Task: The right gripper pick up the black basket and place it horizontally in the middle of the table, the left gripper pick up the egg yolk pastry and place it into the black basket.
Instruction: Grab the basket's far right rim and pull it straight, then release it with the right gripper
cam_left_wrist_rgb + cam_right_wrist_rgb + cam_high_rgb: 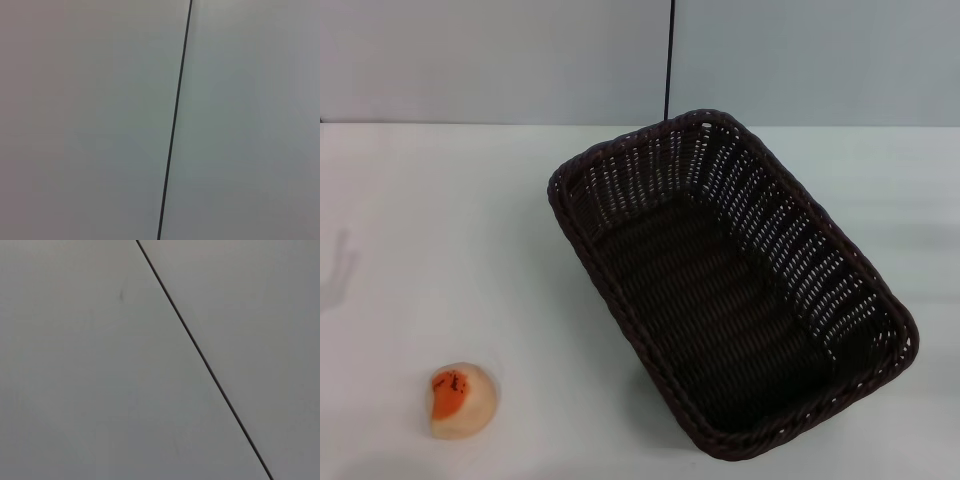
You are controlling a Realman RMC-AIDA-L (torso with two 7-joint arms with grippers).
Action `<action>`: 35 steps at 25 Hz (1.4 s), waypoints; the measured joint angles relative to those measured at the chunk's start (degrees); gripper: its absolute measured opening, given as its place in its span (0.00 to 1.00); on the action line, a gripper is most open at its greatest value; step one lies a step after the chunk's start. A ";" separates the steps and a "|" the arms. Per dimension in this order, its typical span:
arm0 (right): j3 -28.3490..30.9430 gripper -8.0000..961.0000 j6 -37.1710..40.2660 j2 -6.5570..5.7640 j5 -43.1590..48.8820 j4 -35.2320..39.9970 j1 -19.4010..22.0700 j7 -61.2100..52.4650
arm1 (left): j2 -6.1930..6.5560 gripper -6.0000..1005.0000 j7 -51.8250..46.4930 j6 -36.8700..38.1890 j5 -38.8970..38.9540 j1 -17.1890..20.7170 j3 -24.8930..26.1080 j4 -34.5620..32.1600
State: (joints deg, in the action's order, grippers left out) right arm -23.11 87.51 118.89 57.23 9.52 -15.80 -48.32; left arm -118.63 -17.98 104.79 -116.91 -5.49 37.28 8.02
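Observation:
The black basket [730, 285] lies empty on the white table [450, 220], right of centre, turned at a slant with one corner toward the back and one toward the front right. The egg yolk pastry [461, 400], a pale bun with an orange-red patch, sits on the table at the front left, well apart from the basket. Neither gripper shows in the head view. Both wrist views show only a plain grey wall with a thin dark seam; no fingers are in them.
A grey wall with a thin dark vertical seam [669, 60] stands behind the table's far edge. A faint shadow [338, 270] falls on the table at the far left.

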 joint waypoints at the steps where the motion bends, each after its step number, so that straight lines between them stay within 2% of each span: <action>1: 0.00 0.47 0.00 0.00 0.00 0.00 0.00 0.00 | 0.02 0.81 0.10 -0.26 0.00 -0.13 0.07 -0.08; 6: 0.54 0.47 -0.43 -0.02 -0.15 0.07 0.62 3.40 | 0.21 0.81 -0.77 -3.75 -0.25 -2.55 -0.14 -2.29; 12: 0.85 0.47 -1.52 0.16 -6.56 -4.08 -0.27 6.67 | 0.17 0.81 -3.25 -4.93 -0.64 -3.56 -0.47 -3.34; 17: 0.62 0.48 -3.36 0.14 -7.03 -4.72 -1.40 10.82 | 0.00 0.80 4.12 -4.23 -0.78 -3.50 -1.05 -2.73; 21: -0.57 0.48 -2.75 -0.19 -3.27 -1.22 -1.10 9.02 | -0.03 0.80 5.40 -3.48 -0.78 -3.19 -1.16 -2.06; 22: -0.73 0.48 -2.75 -0.32 -0.45 0.90 -0.89 6.54 | -0.08 0.80 5.31 -3.70 -0.78 -3.19 -1.16 -1.98; 23: -0.81 0.48 -2.75 -0.51 5.69 6.21 -0.33 -0.38 | -0.12 0.80 5.29 -4.32 -0.77 -3.20 -1.16 -1.07; 24: -0.81 0.48 -2.75 -0.51 5.69 6.21 -0.33 -0.38 | -0.12 0.80 5.29 -4.32 -0.77 -3.20 -1.16 -1.07; 25: -0.83 0.48 -2.72 -0.57 9.39 10.21 0.03 -5.97 | -0.13 0.80 5.29 -4.54 -0.78 -3.20 -1.16 -0.54; 27: -0.83 0.48 -1.83 -1.09 17.44 18.83 0.43 -18.23 | -0.11 0.80 5.29 -4.94 -0.77 -3.21 -1.23 0.17; 28: -0.84 0.48 0.03 -1.92 25.10 27.00 0.31 -29.36 | -0.12 0.80 5.23 -5.25 -0.77 -3.30 -1.71 0.24; 29: -0.84 0.48 0.03 -1.92 25.10 27.00 0.31 -29.36 | -0.12 0.80 5.23 -5.25 -0.77 -3.30 -1.71 0.24; 31: -0.69 0.48 3.75 -3.28 33.58 35.14 -0.88 -40.93 | -0.15 0.80 5.33 -5.66 -0.77 -3.47 -2.61 0.27; 32: -0.41 0.48 6.18 -4.29 37.79 39.50 -2.11 -47.00 | -0.14 0.80 5.44 -5.79 -0.78 -3.58 -3.21 0.28; 33: 0.38 0.48 10.87 -5.82 44.92 45.78 -4.53 -56.05 | -0.08 0.80 5.54 -5.88 -0.78 -3.82 -4.14 0.29; 34: 0.38 0.48 10.87 -5.82 44.92 45.78 -4.53 -56.05 | -0.08 0.80 5.54 -5.88 -0.78 -3.82 -4.14 0.29; 35: 0.81 0.48 13.35 -6.70 48.90 49.35 -6.33 -60.85 | -0.04 0.80 5.53 -5.87 -0.79 -3.93 -4.38 0.30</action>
State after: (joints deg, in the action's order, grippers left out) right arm -22.31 100.86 112.19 106.14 58.87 -22.13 -109.17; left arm -118.67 -12.45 98.92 -117.70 -9.42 32.90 8.31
